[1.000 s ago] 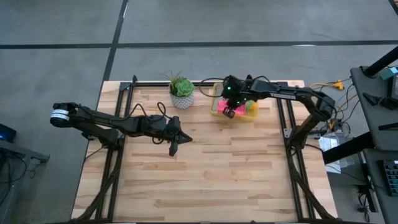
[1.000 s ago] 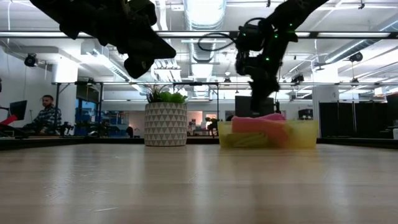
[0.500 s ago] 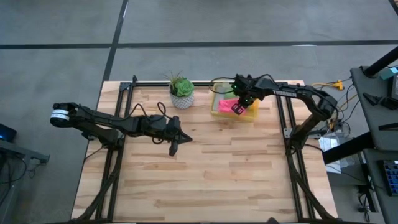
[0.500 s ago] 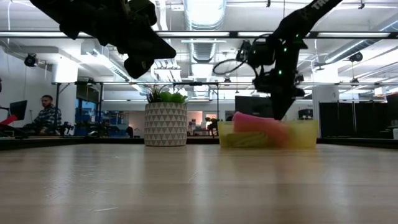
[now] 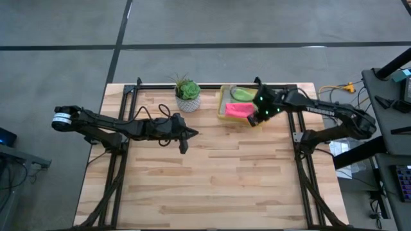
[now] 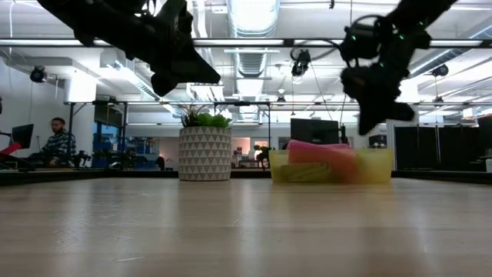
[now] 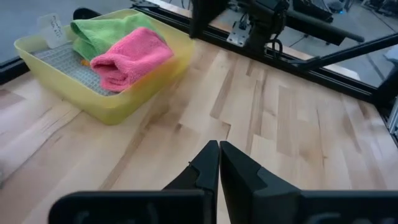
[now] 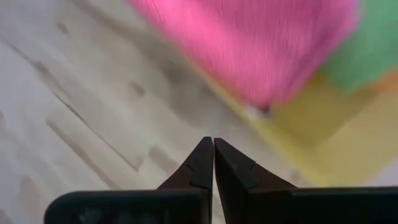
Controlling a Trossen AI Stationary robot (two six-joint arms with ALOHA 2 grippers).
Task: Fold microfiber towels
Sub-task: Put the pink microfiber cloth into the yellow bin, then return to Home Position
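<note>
The pink microfiber towel [image 5: 238, 110] lies rolled in the yellow plastic bin [image 5: 224, 114] at the table's far edge, its long axis running across the bin, with the green towel [image 5: 243, 94] behind it and a strip of grey cloth [image 7: 65, 62] under both. Nearest to it is my right gripper [image 5: 255, 119], hanging just beside the bin's near right corner, above the wood; its fingers [image 8: 214, 165] are pressed together and carry nothing. From there the pink roll sits close ahead and slightly to the left, so I judge this arm the one to reach it, though the jaws must part first. My left gripper [image 5: 182, 148] hovers over the table's middle, well apart from the bin, also closed and empty. Beyond it stands the potted plant [image 5: 187, 93], just left of the bin
</note>
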